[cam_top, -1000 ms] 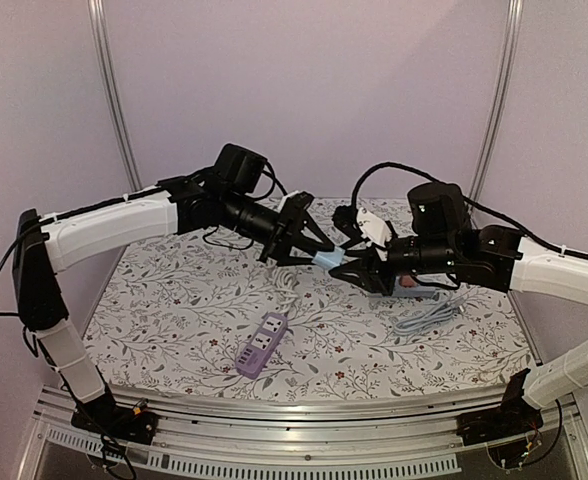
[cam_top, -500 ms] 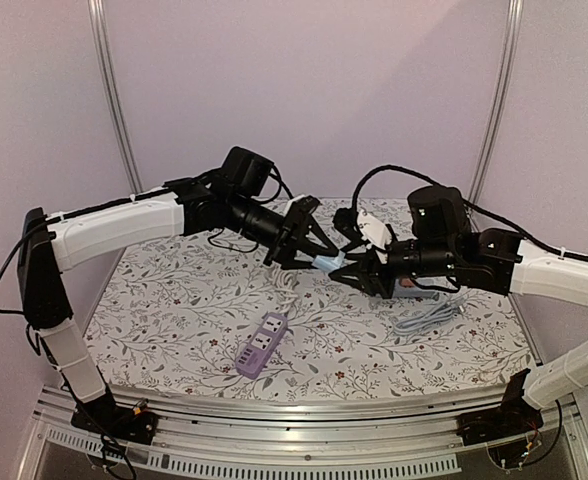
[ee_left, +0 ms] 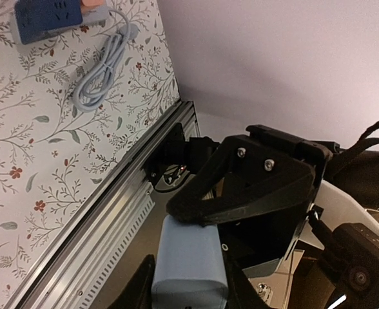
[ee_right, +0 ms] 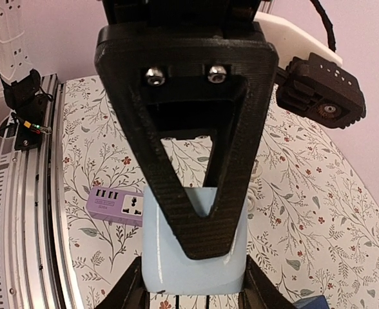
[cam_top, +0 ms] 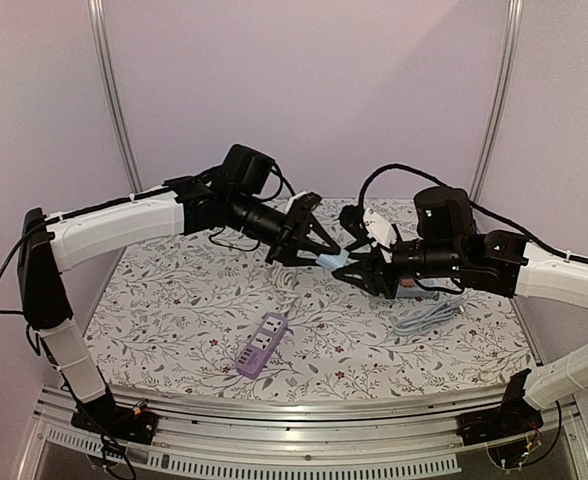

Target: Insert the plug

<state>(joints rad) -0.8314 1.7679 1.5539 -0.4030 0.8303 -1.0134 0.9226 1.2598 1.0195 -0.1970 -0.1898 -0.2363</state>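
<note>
A pale blue plug (cam_top: 332, 262) hangs in the air over the middle of the table, held from both sides. My left gripper (cam_top: 320, 256) is shut on its left end, and in the left wrist view the plug (ee_left: 189, 261) sits between my left gripper's (ee_left: 189, 286) dark fingers. My right gripper (cam_top: 354, 270) is shut on the other end. In the right wrist view the plug (ee_right: 170, 257) fills the gap of my right gripper (ee_right: 194, 293), partly hidden behind the left gripper's triangular finger. A purple power strip (cam_top: 262, 343) lies flat on the table below.
A blue power strip (cam_top: 414, 287) with an orange end and a coiled grey cable (cam_top: 426, 315) lie at the right. A white cord (cam_top: 288, 285) runs from the purple strip (ee_right: 115, 206) toward the back. The flowered tablecloth (cam_top: 174, 300) ends at a metal rail (cam_top: 294, 410).
My left gripper has moved right onto the plug and closed on it. The right gripper kept its hold and shifted slightly right.
</note>
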